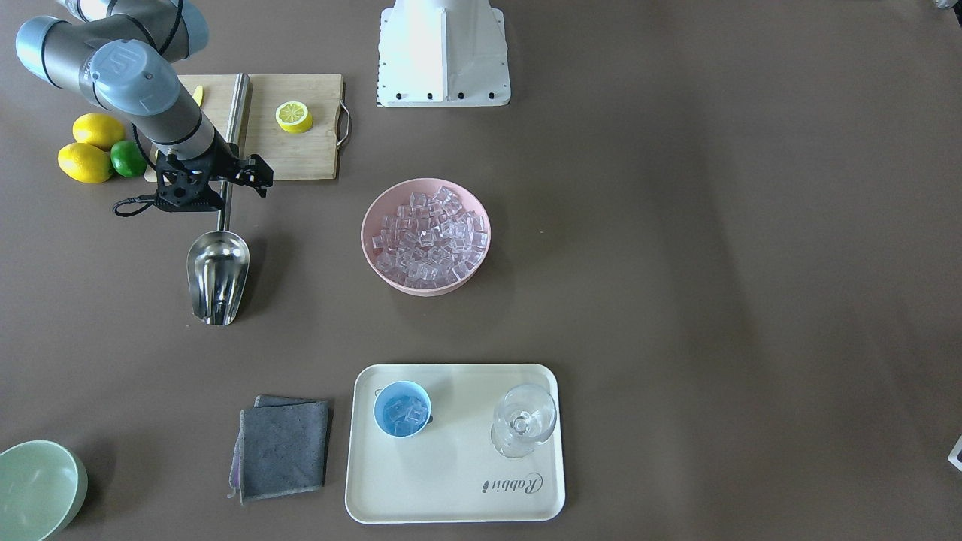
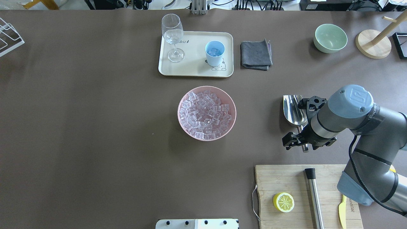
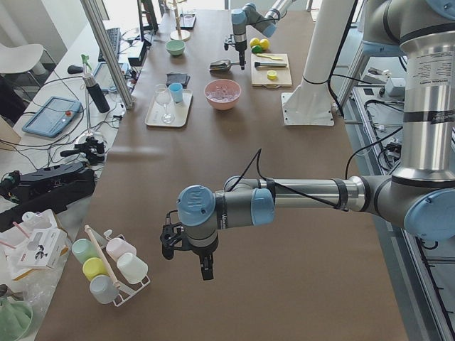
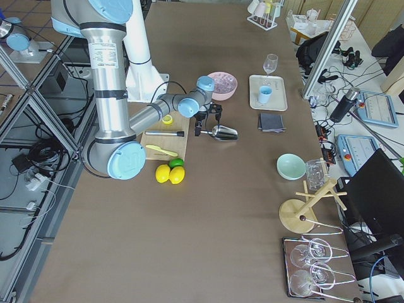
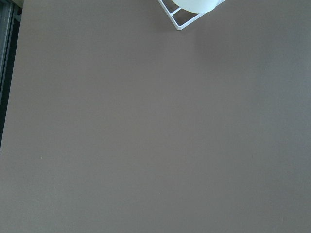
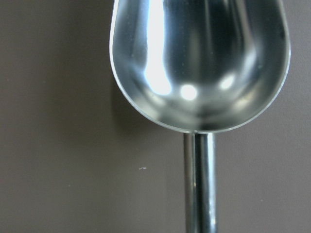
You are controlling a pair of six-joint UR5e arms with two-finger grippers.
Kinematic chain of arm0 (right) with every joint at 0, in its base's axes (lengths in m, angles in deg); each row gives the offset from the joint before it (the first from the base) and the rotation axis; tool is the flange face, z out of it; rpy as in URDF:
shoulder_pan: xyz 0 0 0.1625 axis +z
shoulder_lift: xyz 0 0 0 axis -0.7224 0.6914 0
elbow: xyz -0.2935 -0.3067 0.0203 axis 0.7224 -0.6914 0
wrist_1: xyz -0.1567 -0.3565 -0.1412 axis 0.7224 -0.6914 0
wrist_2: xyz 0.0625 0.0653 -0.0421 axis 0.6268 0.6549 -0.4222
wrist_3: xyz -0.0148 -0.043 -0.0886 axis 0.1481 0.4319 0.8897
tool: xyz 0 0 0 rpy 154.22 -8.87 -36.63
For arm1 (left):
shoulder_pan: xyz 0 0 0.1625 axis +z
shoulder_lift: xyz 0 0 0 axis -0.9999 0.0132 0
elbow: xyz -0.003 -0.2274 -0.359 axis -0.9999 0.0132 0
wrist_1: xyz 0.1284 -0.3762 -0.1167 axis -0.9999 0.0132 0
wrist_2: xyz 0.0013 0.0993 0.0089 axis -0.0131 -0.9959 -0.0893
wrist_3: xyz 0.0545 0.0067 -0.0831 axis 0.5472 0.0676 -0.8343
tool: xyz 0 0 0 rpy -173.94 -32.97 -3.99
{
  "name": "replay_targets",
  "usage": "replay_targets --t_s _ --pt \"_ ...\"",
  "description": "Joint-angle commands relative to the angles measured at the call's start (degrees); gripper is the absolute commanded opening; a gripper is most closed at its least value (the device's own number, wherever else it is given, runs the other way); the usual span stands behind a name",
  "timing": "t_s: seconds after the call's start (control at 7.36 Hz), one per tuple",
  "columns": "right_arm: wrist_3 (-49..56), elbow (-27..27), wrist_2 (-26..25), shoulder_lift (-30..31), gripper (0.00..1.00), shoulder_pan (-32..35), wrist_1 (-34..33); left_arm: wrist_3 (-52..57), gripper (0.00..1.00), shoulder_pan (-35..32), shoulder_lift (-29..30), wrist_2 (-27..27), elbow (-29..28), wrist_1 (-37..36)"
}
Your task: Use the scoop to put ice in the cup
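Note:
The steel scoop (image 1: 218, 270) lies empty on the brown table, its trough toward the tray; it fills the right wrist view (image 6: 199, 63). My right gripper (image 1: 225, 180) is low over its thin handle (image 2: 302, 140), open, with the fingers apart on either side. The light-blue cup (image 1: 402, 408) stands on the cream tray (image 1: 451, 481) with a few ice cubes in it. The pink bowl (image 1: 376, 255) at mid-table is full of ice (image 1: 428, 237). My left gripper (image 3: 190, 261) hangs over bare table far from these; it is open.
A stemmed glass (image 1: 524, 421) shares the tray. A grey cloth (image 1: 284, 447) and a pale-green bowl (image 1: 37, 488) lie beside it. A cutting board (image 1: 301, 146) with a lemon half (image 1: 294, 116) and a steel cylinder (image 1: 239, 113) sits behind the scoop, next to lemons (image 1: 94, 146).

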Motion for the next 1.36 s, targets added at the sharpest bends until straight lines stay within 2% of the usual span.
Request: replay_targets --t_s 0.0,0.27,0.41,0.68,0.95,1.22 --pt "4.33 5.43 0.57 -0.02 1.00 3.59 -7.16 0.08 0.98 0.12 0.00 0.00 -0.85 0.13" --pt "15.38 9.84 0.66 0.24 1.00 9.91 -14.55 0.43 0.98 0.21 0.35 -0.17 -0.85 0.13" --pt "22.23 10.03 2.05 0.77 1.00 14.56 -16.58 0.52 0.98 0.03 0.35 -0.17 -0.76 0.13" --pt "35.93 9.77 4.52 6.37 1.00 23.18 -16.43 0.52 0.98 -0.06 0.35 0.09 -0.50 0.13" --pt "49.92 5.32 4.61 10.16 1.00 33.18 -16.43 0.61 0.98 0.21 0.44 0.18 0.11 0.22" --pt "61.88 -1.80 9.34 12.80 1.00 45.23 -16.34 0.61 0.98 0.21 0.62 0.18 0.47 0.22"
